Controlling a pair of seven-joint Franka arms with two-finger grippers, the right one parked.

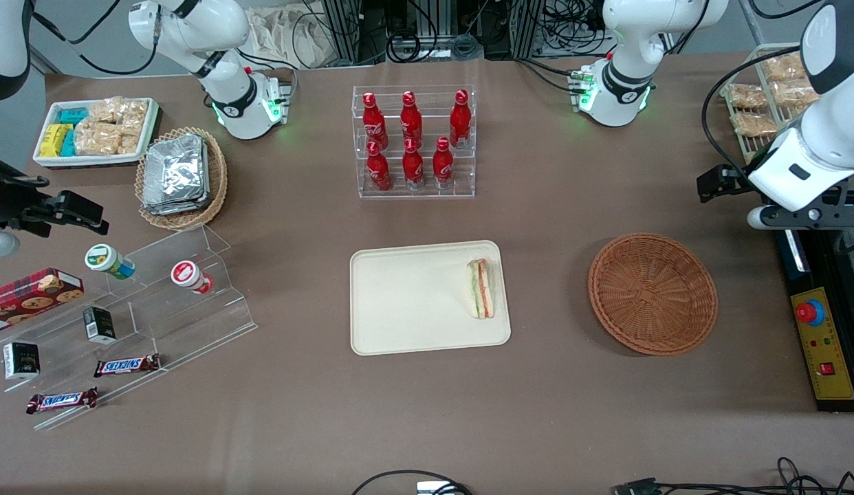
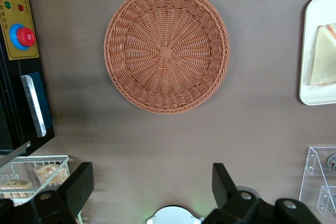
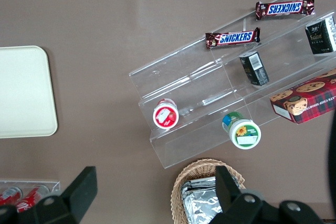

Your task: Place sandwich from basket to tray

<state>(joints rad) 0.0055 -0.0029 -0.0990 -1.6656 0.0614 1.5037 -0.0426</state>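
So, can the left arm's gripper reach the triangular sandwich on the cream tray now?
Probably yes: the gripper is open above bare table beside the empty basket, and nothing covers the sandwich on the tray.

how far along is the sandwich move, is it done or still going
It looks done: the sandwich lies on the tray, near the edge closest to the basket, which is empty. Nothing is in hand: the gripper is open, raised above the table clear of the basket. Nothing seems left except perhaps parking the arm.
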